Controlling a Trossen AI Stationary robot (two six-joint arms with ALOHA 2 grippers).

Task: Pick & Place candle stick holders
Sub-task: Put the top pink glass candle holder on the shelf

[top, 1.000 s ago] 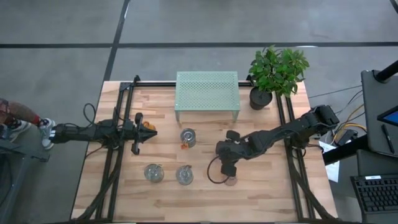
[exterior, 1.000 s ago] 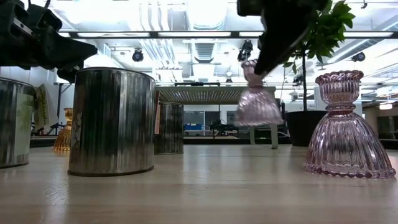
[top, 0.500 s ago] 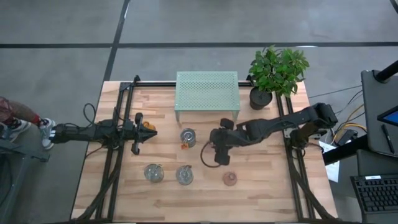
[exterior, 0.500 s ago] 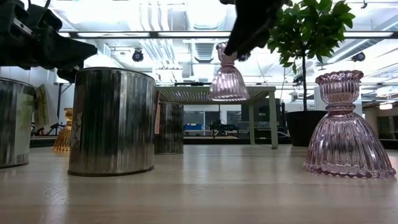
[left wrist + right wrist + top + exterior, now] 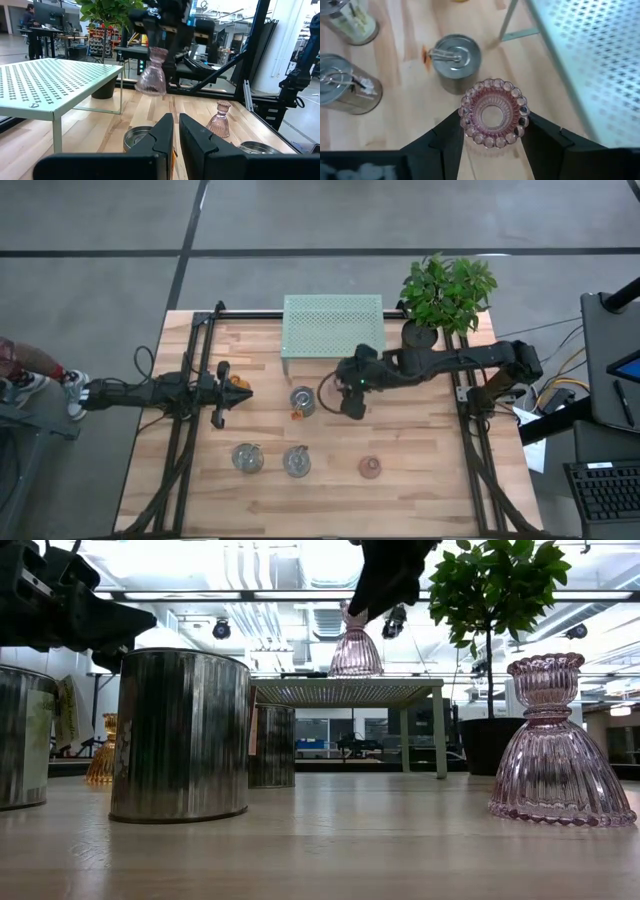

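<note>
High view: the right gripper (image 5: 352,395) hangs over the table (image 5: 440,480) just in front of the green shelf (image 5: 332,325), beside the tagged jar (image 5: 302,401); what it carries is hidden there by the arm. Its wrist view settles that: both fingers (image 5: 451,135) clamp a pink holder (image 5: 494,111) by its beaded rim. Low view shows that holder (image 5: 356,644) in the air, base level with the shelf top. A second pink holder (image 5: 371,468) stands on the table's near side, two jars (image 5: 248,457) to its left. At the left edge, the left gripper (image 5: 240,391) is shut and empty above the amber holder (image 5: 236,384), fingers (image 5: 165,135) nearly touching in its wrist view.
</note>
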